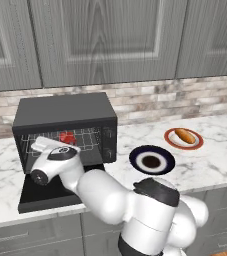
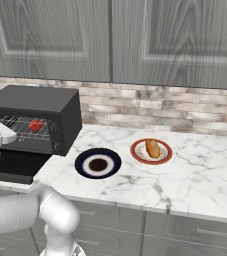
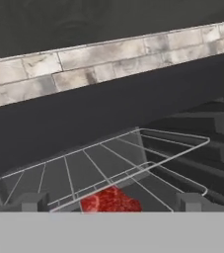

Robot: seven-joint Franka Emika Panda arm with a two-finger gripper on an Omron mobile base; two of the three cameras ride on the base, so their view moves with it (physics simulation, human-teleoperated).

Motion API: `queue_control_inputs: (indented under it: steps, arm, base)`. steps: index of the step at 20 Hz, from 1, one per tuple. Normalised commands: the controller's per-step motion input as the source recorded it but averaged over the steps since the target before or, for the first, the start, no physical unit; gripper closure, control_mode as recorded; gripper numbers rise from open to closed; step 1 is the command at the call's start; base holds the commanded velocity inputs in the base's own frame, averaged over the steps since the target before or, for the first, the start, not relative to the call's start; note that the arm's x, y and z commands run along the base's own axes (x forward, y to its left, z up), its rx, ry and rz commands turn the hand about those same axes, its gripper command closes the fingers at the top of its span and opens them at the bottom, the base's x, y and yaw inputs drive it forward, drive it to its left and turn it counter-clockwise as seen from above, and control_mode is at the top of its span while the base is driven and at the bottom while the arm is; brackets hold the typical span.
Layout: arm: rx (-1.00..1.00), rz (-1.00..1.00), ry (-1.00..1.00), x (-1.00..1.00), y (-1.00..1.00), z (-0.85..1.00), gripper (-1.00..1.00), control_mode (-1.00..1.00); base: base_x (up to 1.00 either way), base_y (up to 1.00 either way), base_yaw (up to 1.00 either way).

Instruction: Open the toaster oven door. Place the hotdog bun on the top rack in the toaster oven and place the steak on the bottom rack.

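The toaster oven sits at the left of the marble surface, and the toaster oven door is dropped flat, lying open in front of it. The arm reaches toward the mouth of the oven, its white hand just in front of the racks. In the hand view the gripper shows its two dark fingertips spread wide, one at each side, nothing between them — and the steak lies right there on the wire grid between and beyond them. From the left base view that red chunk rests inside the oven on a silver rack; which of the two racks it is, I cannot tell for sure. Over to the right, well apart from the oven, the hotdog bun lies on its orange-rimmed plate — and nearer the oven stands a dark-rimmed plate.
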Motion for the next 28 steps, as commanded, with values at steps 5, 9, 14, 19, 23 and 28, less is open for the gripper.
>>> queue_control_inputs:
  steps: [5, 9, 14, 19, 23, 28]
  arm:
    - [0.19, 0.00, -0.03, 0.36, -0.01, -0.27, -1.00, -1.00]
    - [0.08, -0.03, 0.00, 0.36, 0.11, -0.20, -1.00, -1.00]
    - [0.01, -0.02, 0.00, 0.33, 0.18, -0.23, -1.00, -1.00]
    - [0.00, -0.02, 0.00, 0.34, 0.24, -0.11, -1.00, -1.00]
    - [0.00, -0.01, 0.01, 0.33, 0.28, -0.13, -1.00, -1.00]
    - [0.00, -0.01, 0.04, 0.07, 0.11, -0.27, -1.00, -1.00]
  base:
    - [0.00, 0.00, 0.00]
    - [0.00, 0.00, 0.00]
    - [0.00, 0.00, 0.00]
    - [0.00, 0.00, 0.00]
    - [0.00, 0.00, 0.00]
    - [0.00, 0.00, 0.00]
